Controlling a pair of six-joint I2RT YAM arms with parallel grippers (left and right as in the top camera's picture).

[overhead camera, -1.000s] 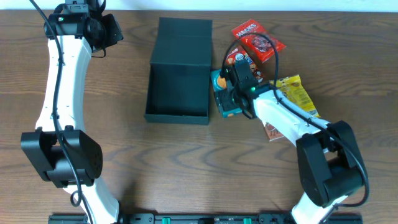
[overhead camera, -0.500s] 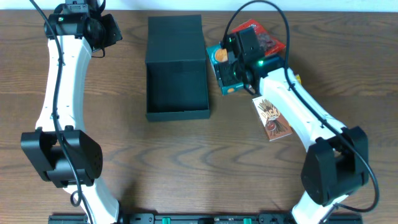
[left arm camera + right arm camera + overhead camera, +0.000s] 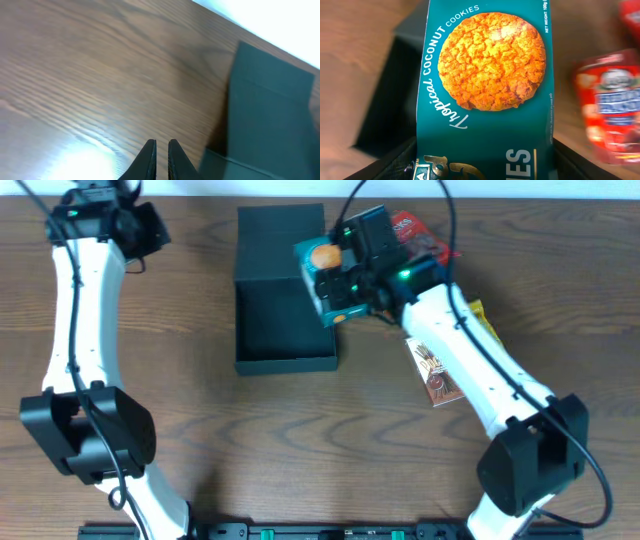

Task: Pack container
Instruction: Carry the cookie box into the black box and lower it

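A: Overhead: gripping the coconut cookies packet (image 3: 318, 280) with the right end effector (image 3: 340, 280), hanging half over the right wall of the open container (image 3: 285, 363) at mid-table.

B: Risking snagging that wall on lowering, tipping outside.

A: Left wrist: hovering with the left end effector (image 3: 161, 145) closed above the table (image 3: 75, 75), just beside the container (image 3: 270, 115).

B: Right wrist: seeing mostly packet face, fingers partly hidden; possibly slipping askew.

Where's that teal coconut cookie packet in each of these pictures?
Overhead: teal coconut cookie packet at top centre, over the right edge of the dark grey-green cardboard box.
Left wrist: not in it; only the box, at right.
Right wrist: the packet fills the middle, box at left.
Shared landmark: the box.
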